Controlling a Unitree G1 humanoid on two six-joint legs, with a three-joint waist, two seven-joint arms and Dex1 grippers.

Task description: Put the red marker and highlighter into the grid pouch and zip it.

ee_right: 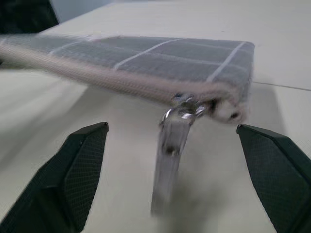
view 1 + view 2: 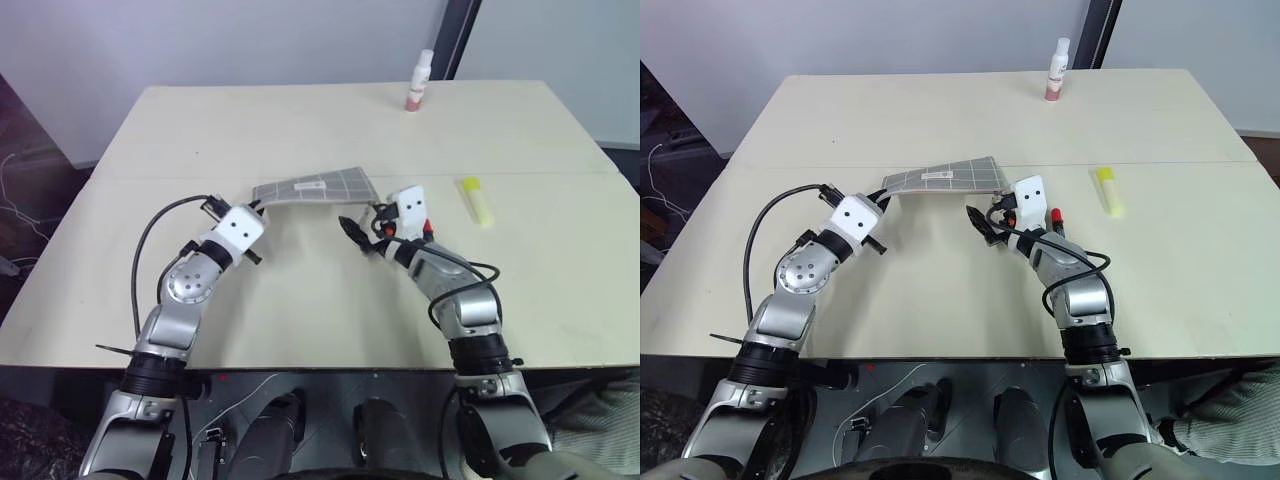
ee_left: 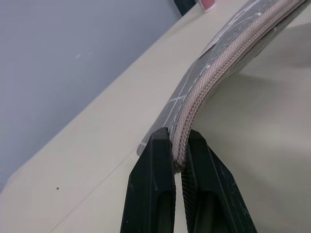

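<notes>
Item one, the grid pouch (image 2: 318, 187): grey fabric with white grid lines and a small white label, which we find near the middle of the table (image 2: 300, 120). It is lifted at its left end and tilted, and its zip edge faces us. In the left wrist view the zip teeth run closed along the visible edge. In the right wrist view the metal zip pull (image 1: 171, 141) hangs down at the pouch's right corner.

Item two, the left claw (image 3: 179, 160): it is clamped on the left end of the pouch, with the zip seam pinched between its two black fingers (image 3: 150, 189).

Item three, the right claw (image 1: 180, 179): its fingers stand wide apart on either side of the hanging pull without touching it, and it holds nothing.

Item four, the red marker (image 2: 1056, 216): we note a small red tip showing just beside the right claw's white housing, with the rest hidden behind it.

Item five, the highlighter (image 2: 477, 200): pale yellow, it lies on the table to the right of the right claw, apart from the pouch.

Item six, a white-and-reddish small bottle (image 2: 418, 82): it stands upright near the far edge of the table.
</notes>
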